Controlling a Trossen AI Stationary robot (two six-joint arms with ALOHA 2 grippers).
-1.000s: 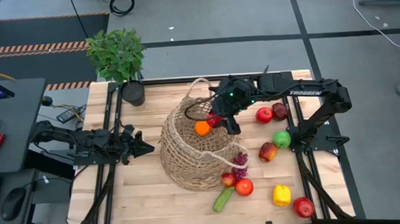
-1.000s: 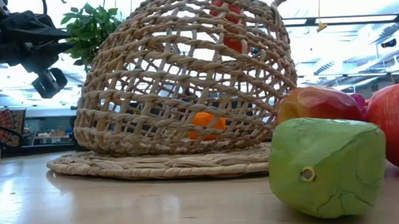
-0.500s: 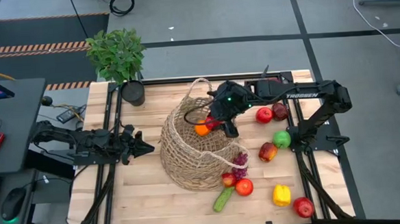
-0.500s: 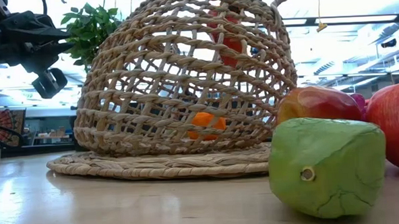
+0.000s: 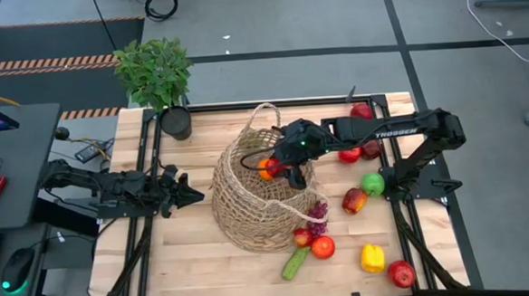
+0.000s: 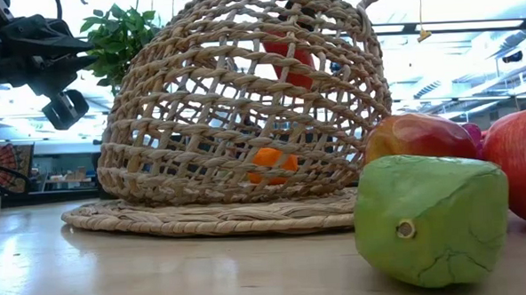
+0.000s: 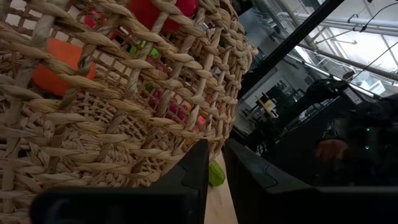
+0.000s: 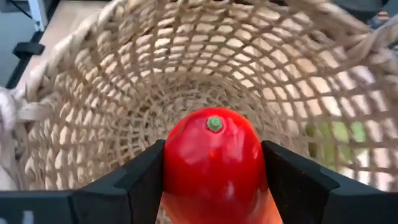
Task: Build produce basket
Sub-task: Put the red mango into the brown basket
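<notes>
The right gripper (image 5: 282, 166) clamps a glossy red toy pepper (image 8: 213, 155) between its 2 dark fingers (image 8: 144, 180), inside the mouth of the large round tan wicker basket (image 5: 254, 203). An orange toy fruit (image 6: 268, 161) lies below it in the basket. Woven walls surround the gripper. To the right of it lie several red fruits (image 5: 350, 152); a green apple (image 5: 372, 184) sits nearby. The left gripper (image 5: 183, 193) waits beside the basket, fingers nearly together.

**Woven cane, glossy fruit, pale wood**

The basket (image 8: 93, 106) is woven of rough tan wicker in an open lattice. The red pepper (image 8: 213, 163) is seen smooth and glossy, like plastic. The green cucumber (image 6: 431, 218) looks matt, with fine creases. The table (image 5: 189, 261) is made of pale, smooth wood.
</notes>
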